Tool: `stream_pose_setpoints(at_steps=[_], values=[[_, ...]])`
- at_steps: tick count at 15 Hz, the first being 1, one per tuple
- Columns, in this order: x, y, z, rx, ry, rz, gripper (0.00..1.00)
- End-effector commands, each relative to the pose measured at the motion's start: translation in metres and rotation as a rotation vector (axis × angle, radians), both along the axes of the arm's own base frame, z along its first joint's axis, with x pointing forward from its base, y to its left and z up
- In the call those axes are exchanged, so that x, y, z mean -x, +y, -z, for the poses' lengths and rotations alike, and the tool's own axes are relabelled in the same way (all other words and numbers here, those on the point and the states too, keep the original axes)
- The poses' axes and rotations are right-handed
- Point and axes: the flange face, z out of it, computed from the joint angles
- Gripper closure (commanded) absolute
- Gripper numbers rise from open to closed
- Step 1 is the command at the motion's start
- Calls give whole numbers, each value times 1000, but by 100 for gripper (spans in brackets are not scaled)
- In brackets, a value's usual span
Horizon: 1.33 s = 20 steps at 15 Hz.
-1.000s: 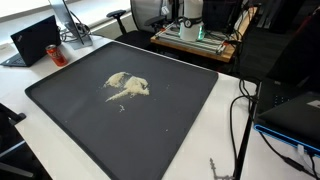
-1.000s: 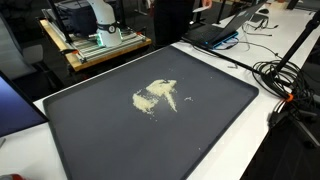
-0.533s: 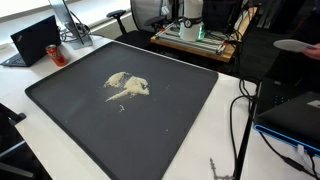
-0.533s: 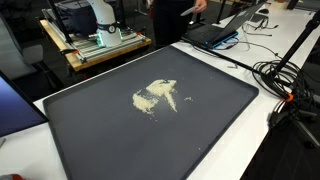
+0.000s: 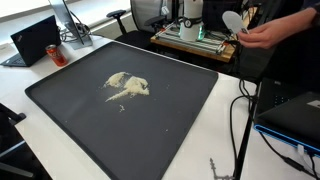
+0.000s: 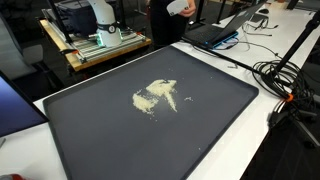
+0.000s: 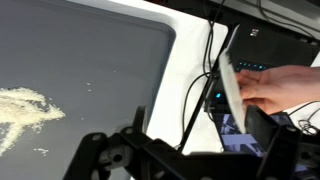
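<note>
The pincer point(image 7: 200, 135) stands spread, pinching nothing, above the edge of a dark mat point(image 7: 100, 45). Just beyond it a hand point(image 7: 285, 88) holds a white plate point(image 7: 229, 85) tilted on edge, over cables point(image 7: 190, 95) by the white table point(image 7: 195, 35). Pale crumbs point(image 7: 20, 108) lie heaped on the mat, well apart from the plate. In an exterior view the heap point(image 5: 127, 86) sits near the mat's middle.

Arm base point(image 6: 100, 14): white, smooth rounded casing, seen in both exterior views. Gripper point(image 7: 195, 130), wrist view: matt black, angular linkage bars, round pivot pins at the joints; fingers point(image 7: 138, 122) dark, flat.
</note>
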Motion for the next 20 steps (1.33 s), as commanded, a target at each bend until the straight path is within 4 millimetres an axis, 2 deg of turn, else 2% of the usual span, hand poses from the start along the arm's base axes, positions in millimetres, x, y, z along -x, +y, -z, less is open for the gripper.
stream_pose_setpoints(at_steps=[1, 6, 7, 8, 10, 20], values=[[7, 18, -13, -91, 15, -95, 0], [10, 24, -16, -127, 42, -159, 0], [10, 24, -17, -128, 47, -167, 4], [11, 24, -17, -127, 53, -174, 28], [12, 23, -17, -129, 60, -188, 29], [12, 23, -19, -121, 65, -199, 100]])
